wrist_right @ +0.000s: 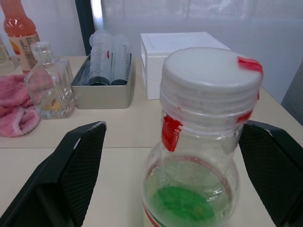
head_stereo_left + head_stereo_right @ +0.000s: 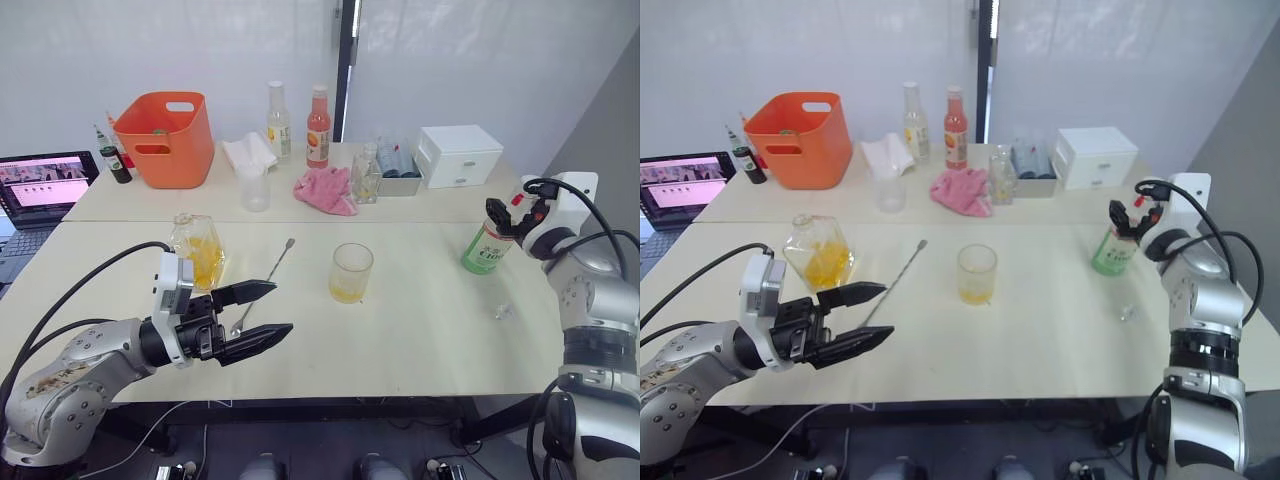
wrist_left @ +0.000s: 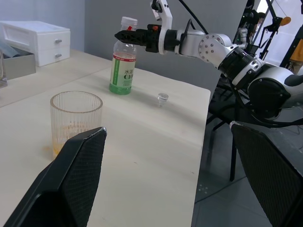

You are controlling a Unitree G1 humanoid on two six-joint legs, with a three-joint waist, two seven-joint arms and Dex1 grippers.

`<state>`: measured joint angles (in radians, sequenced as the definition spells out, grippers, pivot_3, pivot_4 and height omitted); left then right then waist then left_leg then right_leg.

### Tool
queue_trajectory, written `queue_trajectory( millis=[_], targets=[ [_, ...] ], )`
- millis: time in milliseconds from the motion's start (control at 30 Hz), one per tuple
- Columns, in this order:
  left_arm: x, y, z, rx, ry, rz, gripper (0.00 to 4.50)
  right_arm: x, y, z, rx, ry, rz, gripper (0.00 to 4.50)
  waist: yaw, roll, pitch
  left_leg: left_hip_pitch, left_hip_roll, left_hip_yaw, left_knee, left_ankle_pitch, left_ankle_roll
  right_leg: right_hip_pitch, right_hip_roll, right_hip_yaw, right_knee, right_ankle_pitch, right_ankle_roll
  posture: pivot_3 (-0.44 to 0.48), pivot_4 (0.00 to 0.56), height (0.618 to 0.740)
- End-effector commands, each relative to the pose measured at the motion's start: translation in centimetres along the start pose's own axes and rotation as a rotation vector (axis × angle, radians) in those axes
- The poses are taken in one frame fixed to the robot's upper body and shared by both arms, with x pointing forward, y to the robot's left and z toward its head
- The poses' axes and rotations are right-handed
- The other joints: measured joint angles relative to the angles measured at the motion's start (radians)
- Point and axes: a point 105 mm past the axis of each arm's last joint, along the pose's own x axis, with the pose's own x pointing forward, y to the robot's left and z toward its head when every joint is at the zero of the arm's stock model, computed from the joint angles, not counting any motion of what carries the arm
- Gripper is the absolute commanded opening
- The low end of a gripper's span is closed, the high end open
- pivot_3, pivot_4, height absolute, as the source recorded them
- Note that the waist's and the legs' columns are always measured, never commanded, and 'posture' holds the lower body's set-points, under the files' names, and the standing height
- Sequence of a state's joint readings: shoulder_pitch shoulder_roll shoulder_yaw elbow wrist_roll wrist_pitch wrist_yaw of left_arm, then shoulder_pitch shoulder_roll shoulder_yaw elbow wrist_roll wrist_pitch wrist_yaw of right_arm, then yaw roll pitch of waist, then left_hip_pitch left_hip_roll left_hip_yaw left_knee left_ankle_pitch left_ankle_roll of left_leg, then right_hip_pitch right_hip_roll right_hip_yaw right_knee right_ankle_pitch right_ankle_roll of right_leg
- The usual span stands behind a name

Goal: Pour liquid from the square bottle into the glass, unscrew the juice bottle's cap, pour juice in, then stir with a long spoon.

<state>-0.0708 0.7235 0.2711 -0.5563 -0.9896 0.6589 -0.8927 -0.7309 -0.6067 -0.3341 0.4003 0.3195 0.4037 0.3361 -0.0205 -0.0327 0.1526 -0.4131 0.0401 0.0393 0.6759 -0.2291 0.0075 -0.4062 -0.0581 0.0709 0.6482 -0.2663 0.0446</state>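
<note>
Premises present as a robotics test room in an office-type space. Two plain pale worktops [image 2: 420,330] stand pushed together before bare white walls and a frosted partition. An open laptop [image 2: 40,190] at 9 o'clock shows camera feeds. Staged props at 12 o'clock: orange bin [image 2: 165,138], white drawer unit [image 2: 458,155].

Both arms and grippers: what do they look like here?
Silver-grey metal arms with rounded joint housings and loose black cables. The left gripper has two long black textured fingers behind a white block; the right gripper has black fingers, red detail and a white housing.
</note>
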Motion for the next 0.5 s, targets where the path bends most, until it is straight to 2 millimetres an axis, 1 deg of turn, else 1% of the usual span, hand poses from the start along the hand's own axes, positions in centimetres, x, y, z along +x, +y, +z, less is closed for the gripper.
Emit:
queue_trajectory(
  millis=[33,100,133,200,433,500],
  targets=[
    [0.33,-0.7,0.61,0.019,-0.013,-0.033,4.5,0.02,-0.67,2.8,-0.015,-0.099,-0.008,3.3,0.0,0.0,0.0,0.0,0.0,0.0,0.0,0.0,0.0,0.0,0.0,0.0,0.0,0.0,0.0,0.0,0.15,0.715],
    [0.33,-0.64,0.52,0.017,-0.01,-0.03,4.5,0.14,-0.74,2.93,-0.016,-0.104,-0.008,2.65,0.0,0.0,0.0,0.0,0.0,0.0,0.0,0.0,0.0,0.0,0.0,0.0,0.0,0.0,0.0,0.0,0.15,0.715],
    [0.35,-0.63,0.49,0.016,-0.009,-0.03,4.5,0.2,-0.74,2.94,-0.017,-0.103,-0.007,2.25,0.0,0.0,0.0,0.0,0.0,0.0,0.0,0.0,0.0,0.0,0.0,0.0,0.0,0.0,0.0,0.0,0.15,0.715],
    [0.39,-0.6,0.48,0.015,-0.007,-0.03,4.5,0.31,-0.71,2.91,-0.021,-0.102,-0.007,1.65,0.0,0.0,0.0,0.0,0.0,0.0,0.0,0.0,0.0,0.0,0.0,0.0,0.0,0.0,0.0,0.0,0.15,0.715],
    [0.57,-0.14,0.61,0.021,-0.009,-0.023,4.5,0.05,-1.09,2.98,-0.024,-0.108,-0.017,1.62,0.002,0.001,0.001,-0.001,-0.001,-0.001,0.0,0.0,0.0,0.0,0.0,0.0,0.0,0.0,0.0,0.0,0.15,0.715],
    [0.53,-0.03,0.65,0.024,-0.008,-0.021,4.5,-0.3,-1.01,3.47,-0.028,-0.121,-0.006,1.62,0.002,0.001,0.001,-0.001,-0.001,-0.001,0.0,0.0,0.0,0.0,0.0,0.0,0.0,0.0,0.0,0.0,0.15,0.715]
  ],
)
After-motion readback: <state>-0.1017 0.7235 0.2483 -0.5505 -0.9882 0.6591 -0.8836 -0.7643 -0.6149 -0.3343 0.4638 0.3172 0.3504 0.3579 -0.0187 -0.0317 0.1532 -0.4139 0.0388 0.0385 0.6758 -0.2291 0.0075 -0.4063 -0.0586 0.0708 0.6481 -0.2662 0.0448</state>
